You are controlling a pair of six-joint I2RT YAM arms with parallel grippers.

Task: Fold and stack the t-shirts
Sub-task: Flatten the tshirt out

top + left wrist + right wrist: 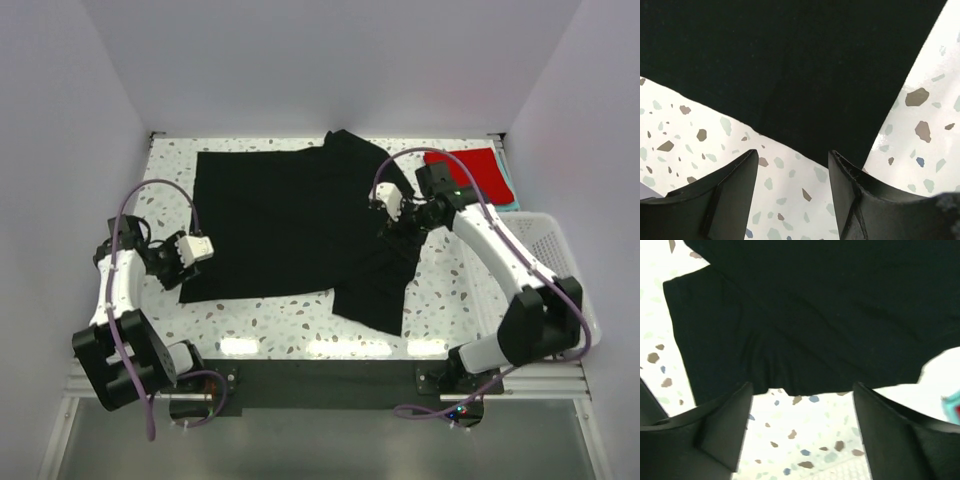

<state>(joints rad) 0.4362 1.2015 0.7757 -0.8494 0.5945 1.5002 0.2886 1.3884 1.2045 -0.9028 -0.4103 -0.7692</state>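
Lying beside the black t-shirt [280, 220] are a red t-shirt [468, 165] and basket [562, 240]

Logged black t-shirt [790, 65] lying flat across upper frame, edge running diagonally. Below and right of it, speckled terrazzo table [695, 135]. At bottom, left gripper [792, 156] with jaws apart, shirt's lower corner just ahead of gap.

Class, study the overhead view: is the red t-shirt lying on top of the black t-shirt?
No, the red t-shirt lies folded at the far right corner of the table, off to the side of the spread black t-shirt.
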